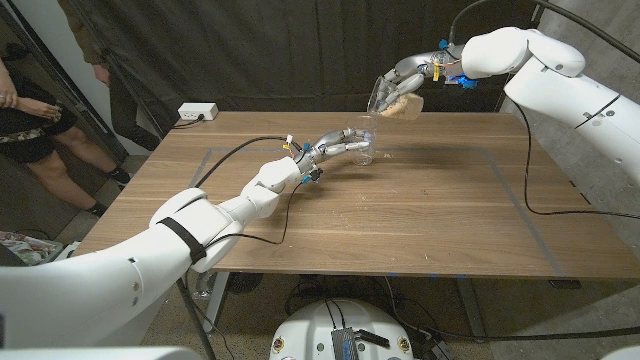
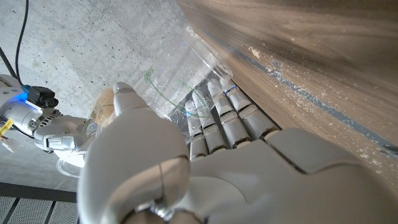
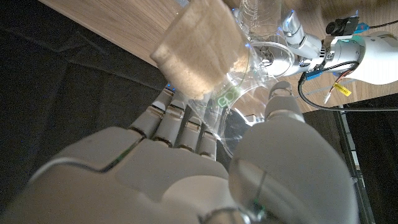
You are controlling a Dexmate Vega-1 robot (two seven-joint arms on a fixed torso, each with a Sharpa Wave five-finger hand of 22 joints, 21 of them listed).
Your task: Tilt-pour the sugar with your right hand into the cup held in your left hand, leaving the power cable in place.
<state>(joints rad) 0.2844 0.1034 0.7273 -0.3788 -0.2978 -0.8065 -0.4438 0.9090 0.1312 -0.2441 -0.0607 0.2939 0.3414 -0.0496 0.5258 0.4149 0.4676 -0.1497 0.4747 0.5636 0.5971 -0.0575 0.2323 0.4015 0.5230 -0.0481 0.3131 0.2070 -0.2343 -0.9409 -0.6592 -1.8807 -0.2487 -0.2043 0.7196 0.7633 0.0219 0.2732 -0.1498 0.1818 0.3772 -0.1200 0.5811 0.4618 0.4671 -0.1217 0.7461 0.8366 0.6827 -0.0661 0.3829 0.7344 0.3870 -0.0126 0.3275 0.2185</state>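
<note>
A: Right, nearest me first: my left hand [image 1: 335,143] is out over the middle of the wooden table [image 1: 420,215], fingers wrapped around a clear plastic cup [image 1: 362,142]. In the left wrist view the fingers [image 2: 217,121] lie along the cup's wall with the thumb on the other side, so it is grasped, not loose.

B: Any writing on that cup?

A: There are thin green lines printed on the clear wall [image 2: 168,87], but I cannot read them as words.

B: And the sugar?

A: Higher and further back, my right hand [image 1: 408,72] grips a second clear cup [image 1: 385,95], tipped over on its side with its mouth toward the left-hand cup and above it. The sugar [image 1: 404,105] is a tan, packed lump lying along the tipped cup's lower wall. From the right wrist it looks like a pale brown block [image 3: 199,46] at the cup's far end, with the other cup just beyond.

B: Any label there?

A: A small green mark [image 3: 227,96] on the wall, too blurred to read.

B: The cable?

A: The black power cable [image 1: 230,152] lies by a white power strip [image 1: 196,113] at the far left corner. A person [image 1: 30,110] stands beyond that side.
</note>
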